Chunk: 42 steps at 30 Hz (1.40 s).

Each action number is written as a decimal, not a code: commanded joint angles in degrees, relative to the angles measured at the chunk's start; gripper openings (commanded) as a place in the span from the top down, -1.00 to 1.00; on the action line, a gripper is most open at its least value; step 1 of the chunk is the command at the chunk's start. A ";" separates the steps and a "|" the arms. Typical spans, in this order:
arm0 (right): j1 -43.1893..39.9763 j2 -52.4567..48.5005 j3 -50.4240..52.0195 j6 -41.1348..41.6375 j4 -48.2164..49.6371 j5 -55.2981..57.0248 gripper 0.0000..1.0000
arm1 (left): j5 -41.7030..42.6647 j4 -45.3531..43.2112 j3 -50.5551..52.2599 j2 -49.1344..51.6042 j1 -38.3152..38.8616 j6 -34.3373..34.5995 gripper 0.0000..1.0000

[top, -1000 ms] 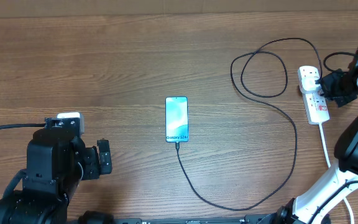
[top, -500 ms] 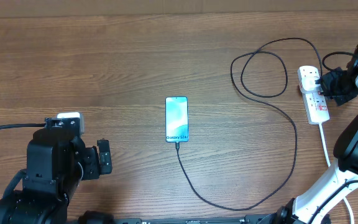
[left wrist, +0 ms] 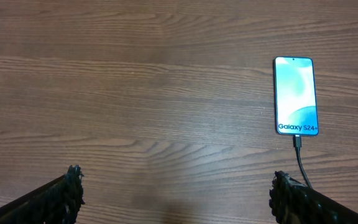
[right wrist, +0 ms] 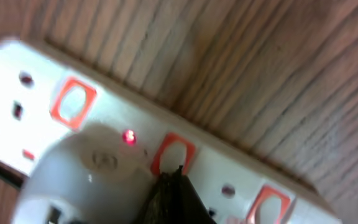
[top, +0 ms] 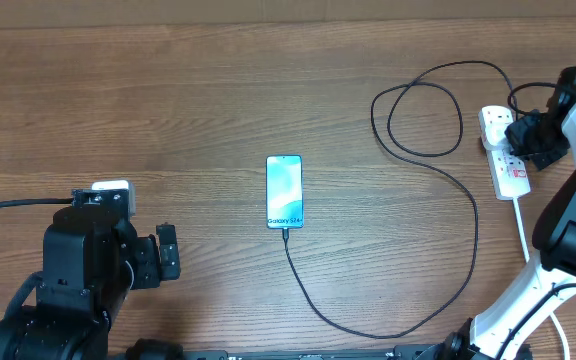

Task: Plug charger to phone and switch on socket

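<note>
The phone [top: 284, 191] lies mid-table with its light blue screen lit; it also shows in the left wrist view [left wrist: 296, 95]. The thin black charger cable [top: 468, 200] runs from the phone's near end [left wrist: 298, 144] in loops to the white socket strip [top: 509, 170] at the far right. My right gripper [top: 524, 133] is over the strip, fingers shut, tip [right wrist: 171, 174] touching a red-framed switch [right wrist: 174, 154]. A small red light [right wrist: 128, 136] glows on the strip beside a white plug [right wrist: 86, 180]. My left gripper [left wrist: 176, 186] is open and empty at the near left.
The strip's white cord [top: 524, 230] runs toward the near right edge past the right arm's base. A thick black cable [top: 8, 207] leaves the left arm toward the left edge. Bare wooden tabletop [top: 168, 100] surrounds the phone.
My right gripper has shifted slightly left over the socket strip. The phone, the cable and the left arm have not moved.
</note>
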State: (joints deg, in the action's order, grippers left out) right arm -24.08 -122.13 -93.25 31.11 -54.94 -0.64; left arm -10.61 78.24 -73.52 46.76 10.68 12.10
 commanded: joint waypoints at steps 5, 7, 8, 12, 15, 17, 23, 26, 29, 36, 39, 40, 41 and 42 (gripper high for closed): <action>2.47 -1.57 -7.65 1.44 -11.76 6.54 0.92 | -0.92 -0.07 0.24 -3.56 -0.20 1.01 -1.00; 2.47 -0.83 -11.85 3.91 -17.05 9.92 0.92 | -0.92 -0.04 0.26 -5.97 -0.20 1.01 -1.00; 2.47 -0.48 -13.09 4.37 -18.38 10.40 0.92 | -0.92 -0.04 0.26 -7.30 -0.20 1.01 -0.99; 2.49 4.09 -20.61 5.01 -24.96 10.64 0.92 | -0.94 -0.04 0.24 -14.73 -0.83 0.98 -0.99; 2.49 9.49 -23.28 5.11 -26.99 7.76 0.92 | -0.94 -0.02 0.24 -19.76 -3.52 1.01 -0.99; 2.29 14.03 -24.76 5.09 -28.04 4.66 0.92 | -0.94 -0.04 0.26 -23.28 -5.51 1.01 -0.99; 1.55 34.05 -34.01 5.09 -26.40 -6.91 0.92 | -0.94 0.04 0.24 -34.10 -7.02 1.01 -1.00; 1.55 42.01 -37.83 5.09 -21.14 -11.23 0.92 | -0.94 1.03 0.24 -36.46 -7.04 1.01 -0.99; 1.55 49.42 -39.63 5.29 -14.10 -13.20 0.92 | -0.94 3.63 0.24 -38.12 -7.15 0.98 -0.99; 1.55 60.92 -39.63 6.40 -3.19 -13.00 0.92 | -0.94 9.81 0.28 -39.85 -10.23 1.44 -0.99; 1.73 62.51 -39.50 6.36 -5.05 -12.94 0.92 | -0.94 9.84 0.28 -39.93 -12.44 1.44 -0.99; 2.29 62.86 -39.26 6.36 -5.73 -12.92 0.92 | -0.92 9.84 0.31 -40.13 -12.87 1.44 -0.99; 3.15 63.10 -38.93 6.38 -6.54 -12.98 0.92 | -0.92 9.86 0.31 -40.46 -13.18 1.44 -0.99; 4.26 63.28 -38.62 6.40 -7.58 -13.00 0.92 | -0.94 9.86 0.31 -41.00 -13.38 1.44 -0.99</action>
State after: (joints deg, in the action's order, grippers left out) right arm -21.78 -57.69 -133.51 37.32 -60.99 -13.39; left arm -11.16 88.29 -73.34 7.42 -1.72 12.14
